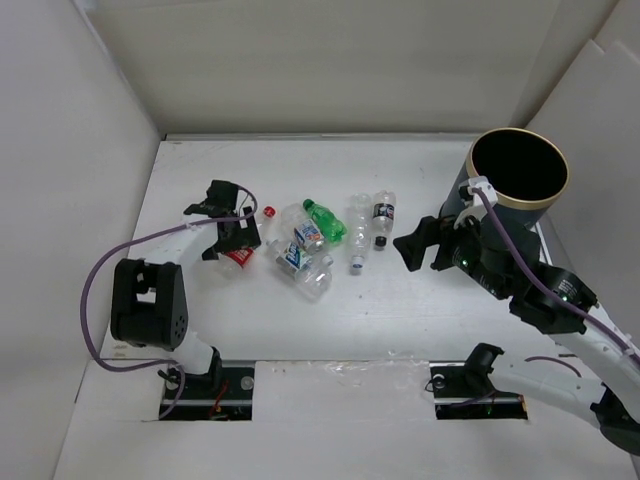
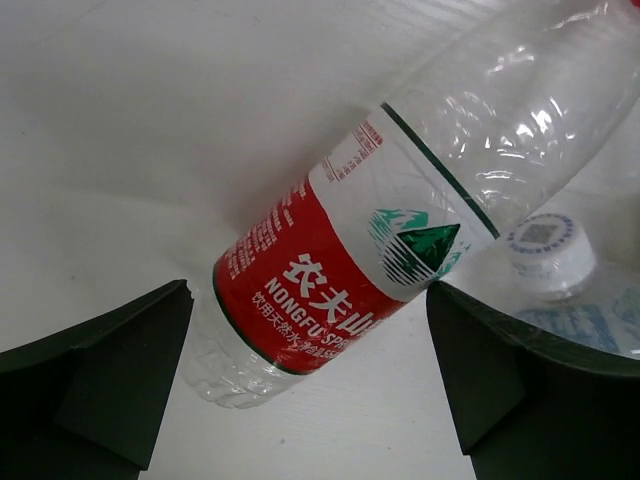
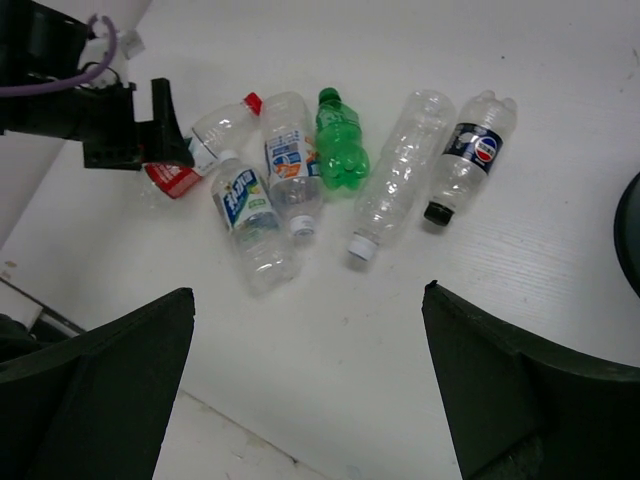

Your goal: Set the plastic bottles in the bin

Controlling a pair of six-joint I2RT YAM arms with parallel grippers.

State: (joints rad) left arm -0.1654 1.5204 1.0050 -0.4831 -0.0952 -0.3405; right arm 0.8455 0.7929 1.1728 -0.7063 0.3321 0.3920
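On the white surface (image 1: pixel 400 310), faintly grained like painted wood, six bottles lie on their sides in a loose row across the middle. White panels box it in: a slanted one on the left (image 1: pixel 60 200), a rear one (image 1: pixel 330 60), and overlapping boards on the right (image 1: pixel 600 110). At the near edge, two dark cut-outs hold the arm bases.

The bin (image 1: pixel 553 196) stands upright at the far right corner, black inside (nothing shows in it), well apart from the bottles.

The left pincer (image 1: pixel 228 220) hangs low over the leftmost bottle, the red-label one (image 1: pixel 240 257), with its jaws spread wide. In the left wrist view that bottle (image 2: pixel 340 280) lies slantwise between the two fingers, with no clamp on it; a white cap (image 2: pixel 548 250) of a neighbour shows beside it.

Rightward come two blue-label bottles (image 1: pixel 308 235) (image 1: pixel 290 257), touching each other, then the green one (image 1: pixel 325 222) just beside them. A plain clear bottle (image 1: pixel 358 235) and a black-label bottle (image 1: pixel 382 215) lie a little apart from that cluster, side by side.

The right pincer (image 1: pixel 415 240) is gaping and empty, raised between the black-label bottle and the bin, facing the row. A purple cable (image 1: pixel 100 270) loops off the left arm.
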